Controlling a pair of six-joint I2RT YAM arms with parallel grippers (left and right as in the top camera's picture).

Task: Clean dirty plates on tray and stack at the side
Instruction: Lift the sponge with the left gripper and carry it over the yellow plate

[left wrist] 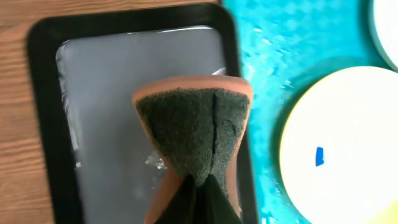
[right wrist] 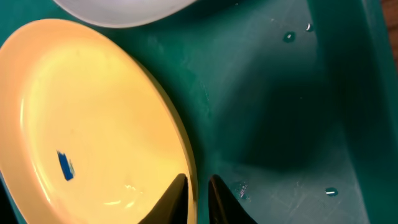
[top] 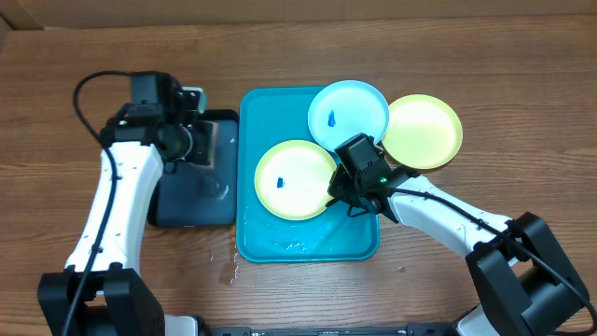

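Nearest the robot, the right gripper (right wrist: 196, 190) is seen part open astride the rim of a yellow-green plate (right wrist: 93, 106), one finger inside the rim and one outside, the plate lying in the turquoise tray (top: 308, 245). Farther back, to the left, the left gripper (left wrist: 200, 186) is clamped on a sponge (left wrist: 193, 121), which is pinched into a fold, dark scouring face out, and held over the black tray (left wrist: 43, 93). The step in hand is judged to be the scrubbing of this plate: it is not yet steadied, nor touched by the sponge. The next move calls for the sponge to be carried across both tray rims and pressed onto the blue smudge (left wrist: 319, 156) while the rim is gripped. Farthest off, a light blue plate (top: 348, 114) rests across the tray's far right corner, and a second yellow-green plate (top: 424, 131) lies on the table just beside it. These two are shown whole by the overhead view alone; the fingers astride the rim and the water beads (right wrist: 331, 191) on the tray floor are shown only by the right wrist view, the sponge's fold only by the left.
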